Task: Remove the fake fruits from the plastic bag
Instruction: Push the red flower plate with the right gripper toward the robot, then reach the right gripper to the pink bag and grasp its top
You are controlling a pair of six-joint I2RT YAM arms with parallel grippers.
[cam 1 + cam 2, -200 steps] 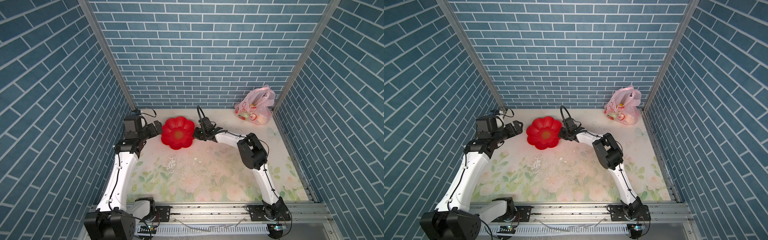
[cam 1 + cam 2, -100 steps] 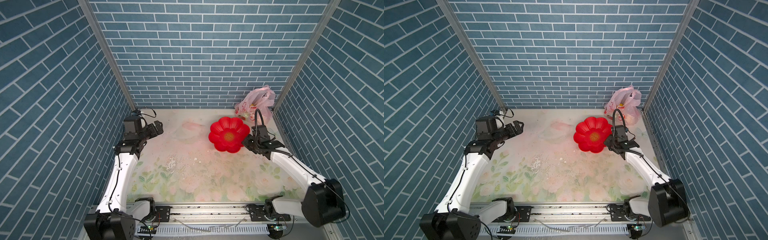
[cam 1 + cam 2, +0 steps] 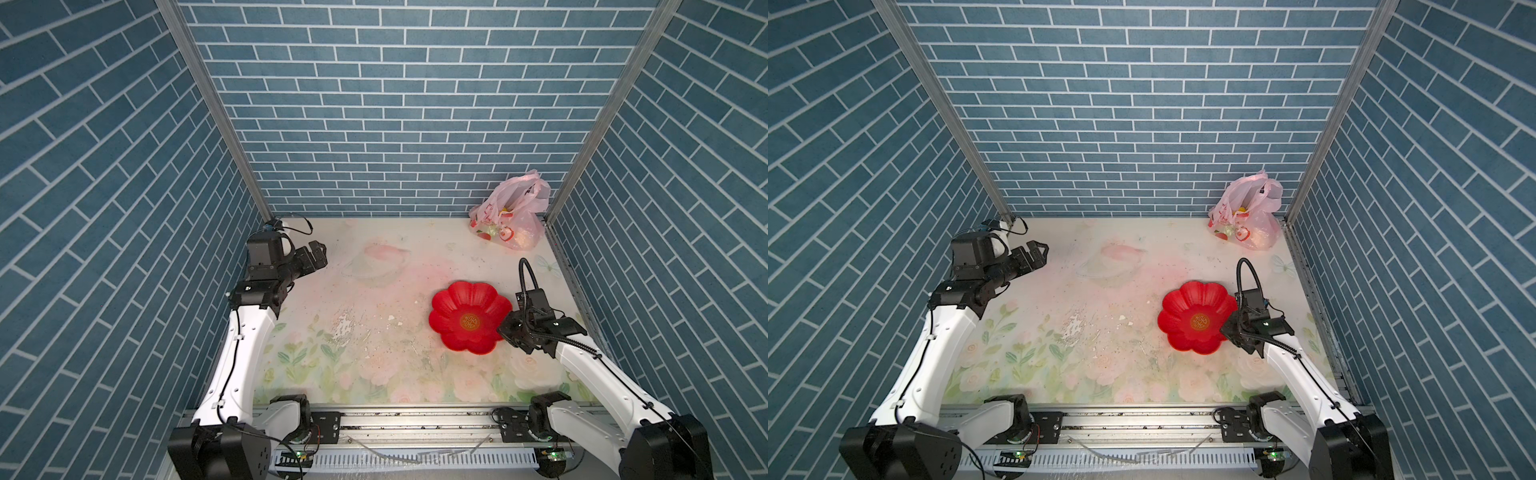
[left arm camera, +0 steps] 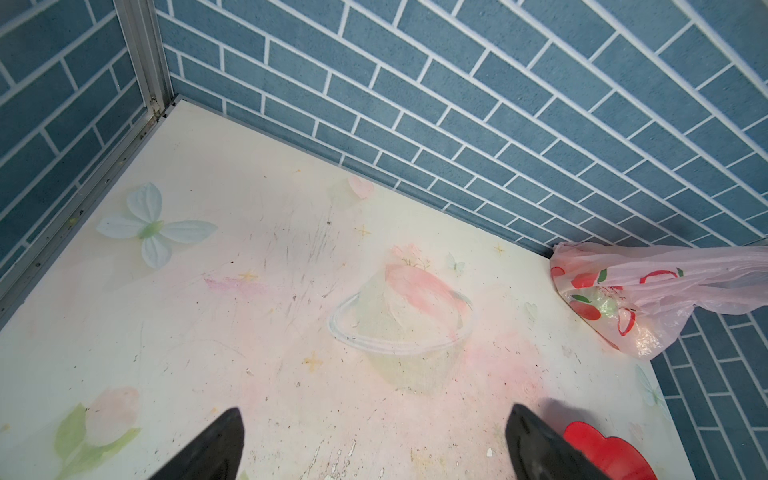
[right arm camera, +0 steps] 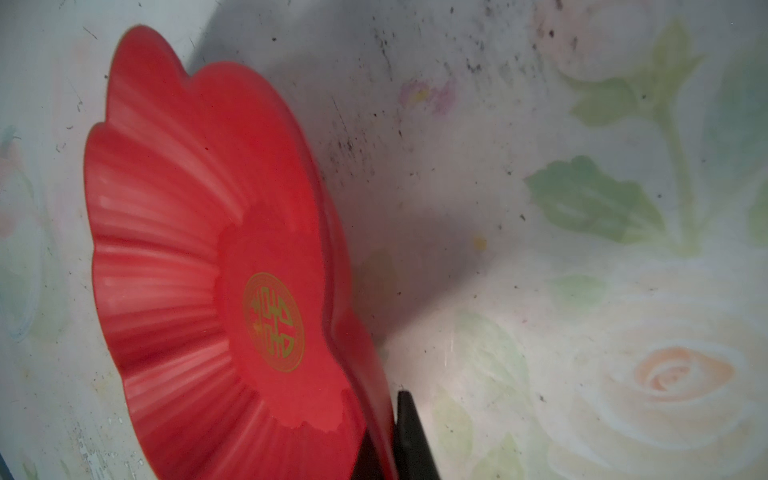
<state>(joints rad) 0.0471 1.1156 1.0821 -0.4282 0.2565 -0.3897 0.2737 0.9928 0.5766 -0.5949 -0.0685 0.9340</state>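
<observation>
The pink plastic bag (image 3: 509, 216) (image 3: 1246, 220) stands in the back right corner against the wall, its handles up. Through the film show fake fruits, a yellow one (image 3: 505, 209) near the mouth and a green one (image 4: 602, 305) lower down; the others are hidden. My left gripper (image 3: 318, 253) (image 3: 1038, 251) (image 4: 374, 415) hovers open and empty at the back left, far from the bag. My right gripper (image 3: 505, 328) (image 3: 1227, 328) (image 5: 388, 436) is shut on the rim of the red flower-shaped plate (image 3: 457, 299) (image 3: 1187, 303) (image 5: 166, 249), in front of the bag.
The plate holds nothing and casts a shadow on the flowered table mat (image 3: 374, 353). Blue brick walls close in the back and both sides, with a metal rail (image 3: 415, 419) along the front edge. The plate's edge (image 4: 602, 457) shows beside my left finger.
My right arm has swung the red plate from the left-middle of the table over to the right side, nearer the front. The left arm has stayed put.
</observation>
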